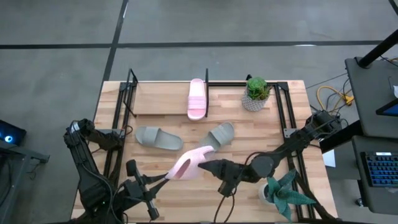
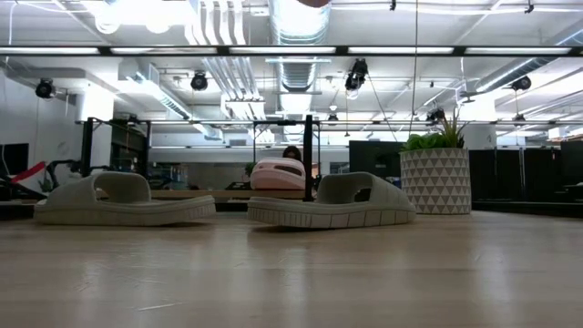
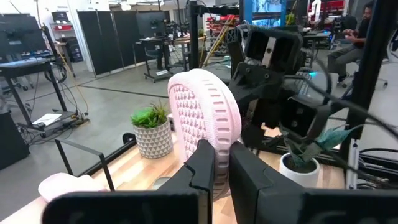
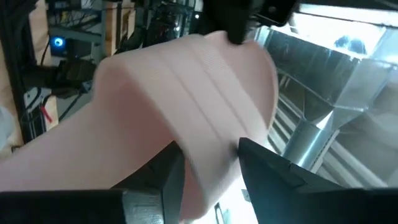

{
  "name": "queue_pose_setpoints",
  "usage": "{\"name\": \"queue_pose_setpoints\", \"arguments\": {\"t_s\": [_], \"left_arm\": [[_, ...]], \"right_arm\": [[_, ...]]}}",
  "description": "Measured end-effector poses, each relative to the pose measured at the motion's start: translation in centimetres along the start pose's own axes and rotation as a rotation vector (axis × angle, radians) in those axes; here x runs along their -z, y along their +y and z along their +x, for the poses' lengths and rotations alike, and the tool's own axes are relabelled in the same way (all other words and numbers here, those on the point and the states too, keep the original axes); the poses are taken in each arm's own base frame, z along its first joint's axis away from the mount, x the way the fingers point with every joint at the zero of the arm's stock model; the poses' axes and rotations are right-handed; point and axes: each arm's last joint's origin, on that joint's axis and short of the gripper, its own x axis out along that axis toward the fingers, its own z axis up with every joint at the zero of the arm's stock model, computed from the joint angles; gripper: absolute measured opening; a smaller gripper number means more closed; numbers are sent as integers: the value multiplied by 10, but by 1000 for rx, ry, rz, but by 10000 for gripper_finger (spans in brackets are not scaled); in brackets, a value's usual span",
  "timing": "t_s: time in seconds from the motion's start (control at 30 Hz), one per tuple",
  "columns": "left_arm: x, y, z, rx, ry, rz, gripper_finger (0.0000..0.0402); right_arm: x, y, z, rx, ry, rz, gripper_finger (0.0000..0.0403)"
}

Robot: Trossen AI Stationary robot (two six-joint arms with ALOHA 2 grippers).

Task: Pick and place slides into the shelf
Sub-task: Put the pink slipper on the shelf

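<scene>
A pale pink slide (image 1: 188,163) hung above the near middle of the tabletop (image 1: 155,193), held by the left claw only. The left claw (image 1: 163,178) was clamped narrow on its near-left end, and the right claw (image 1: 208,165) was still part open around its right end. In the left wrist view the slide (image 3: 205,115) stood on edge between the dark fingers (image 3: 200,168), showing a sole of small dimples with ribbed grooves round the rim. The right wrist view showed instead the smooth wide strap (image 4: 205,93), marked by shallow lengthwise ridges, with that arm's fingers (image 4: 171,174) part open on either side of it.

The second pink slide (image 1: 197,98) lay on the shelf (image 1: 161,99) at the far side, toe pointing toward the near side. Two grey-green slides rested on the tabletop in front of the shelf: one to the left (image 1: 158,137), one nearer the centre (image 1: 221,134). The low view showed both grey-green slides (image 2: 127,202) (image 2: 332,205) side-on, with thick ribbed soles, and the pink one on the shelf (image 2: 278,174) behind them; just a tip of the lifted slide showed at the top edge. No readable writing showed on any slide.
</scene>
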Motion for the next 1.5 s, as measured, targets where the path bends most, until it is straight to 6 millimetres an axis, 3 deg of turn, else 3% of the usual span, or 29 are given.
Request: {"name": "queue_pose_setpoints", "arguments": {"t_s": [0.13, 0.3, 0.4, 0.83, 1.0, 1.23, 1.33, 1.5], "left_arm": [[3, 0, 4, -11, 2, 27, 7], [3, 0, 5, -10, 6, 45, 24], [4, 0, 5, -4, 12, 116, 52], [11, -1, 5, 46, 47, 618, 176], [21, -2, 6, 48, 48, 845, 184], [50, -1, 15, 127, 110, 1195, 185], [56, 2, 26, 99, 132, 1215, 185], [54, 3, 34, 76, 144, 1203, 185]], "right_arm": [[0, -7, 2, 14, 11, 104, 127], [1, -9, 2, 14, 32, 139, 34], [1, -9, 2, 14, 37, 171, 15], [18, -17, -10, -136, 135, 461, 10], [34, -25, -21, -229, 142, 669, 9], [65, -37, -32, -446, -56, 1103, 9], [74, -40, -32, -509, -116, 1224, 9], [75, -30, -33, -599, -77, 1239, 9]]}}
